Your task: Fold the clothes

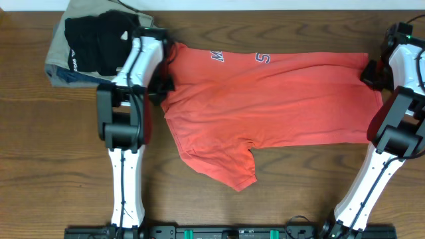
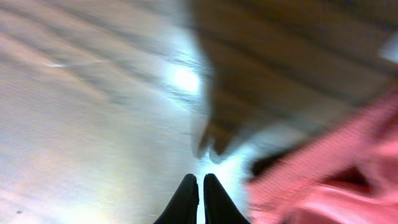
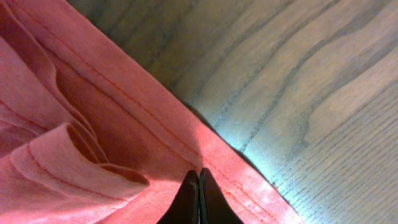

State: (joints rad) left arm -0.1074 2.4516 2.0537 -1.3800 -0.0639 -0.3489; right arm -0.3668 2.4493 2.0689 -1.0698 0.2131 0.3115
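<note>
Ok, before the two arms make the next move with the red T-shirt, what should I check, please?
1. Left gripper shut: ok.
2. Left gripper holds the T-shirt: cannot tell; blurred view, cloth seems beside the fingers.
3. Right gripper shut: ok.
4. Right gripper holds the cloth: cannot tell; its tips touch it near the edge.
5. T-shirt lies flat: not ok; a sleeve sticks out on the near side.
6. Black garment apart from the T-shirt: ok; it lies on the khaki garment.
</note>
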